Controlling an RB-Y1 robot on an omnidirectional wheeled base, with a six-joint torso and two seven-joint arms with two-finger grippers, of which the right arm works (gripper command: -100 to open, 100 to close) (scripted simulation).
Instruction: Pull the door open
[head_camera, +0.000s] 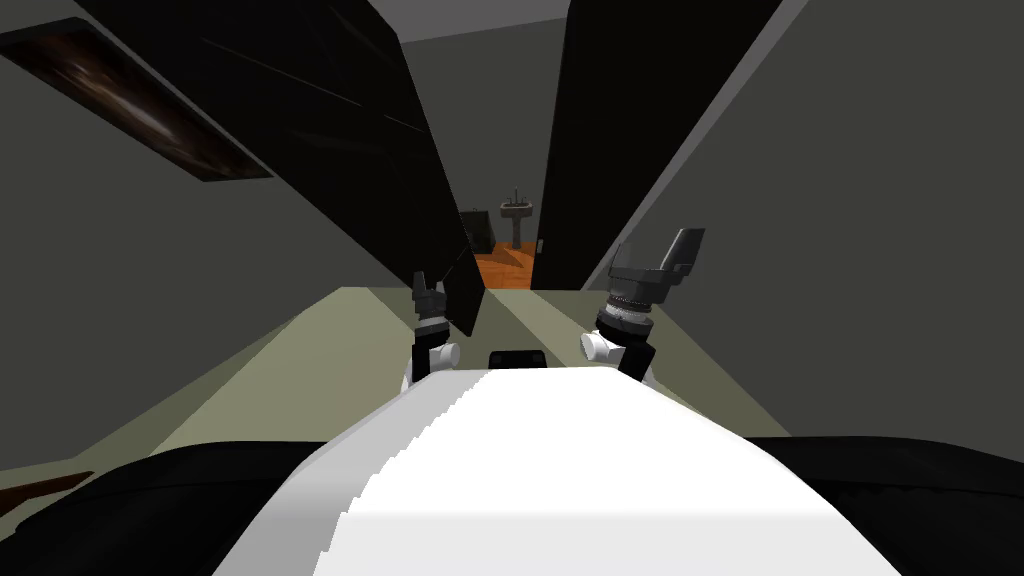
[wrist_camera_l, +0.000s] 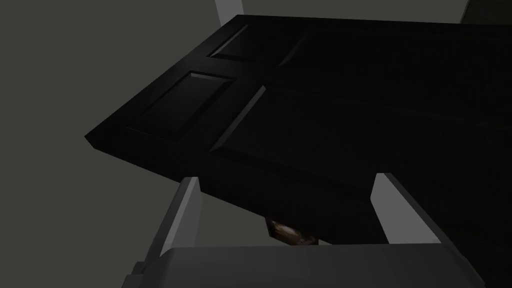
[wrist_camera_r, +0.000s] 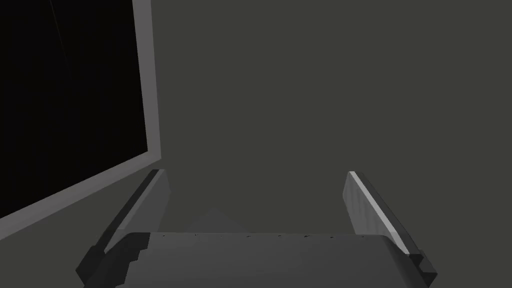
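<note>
Black panelled door ajar, its edge just in front of the left hand, fingers spread wide, right hand off to the door's right, likewise wide, facing grey wall

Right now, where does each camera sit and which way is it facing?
Head view: on the head, down and forward at the dark door, ajar, with orange floor and a sink beyond; left gripper and right gripper show.
Left wrist view: on the left hand, along its open fingers at the door's panelled face.
Right wrist view: on the right hand, along its open fingers at a grey wall beside a light grey frame.
Shared: head and left wrist views both show the door.
</note>
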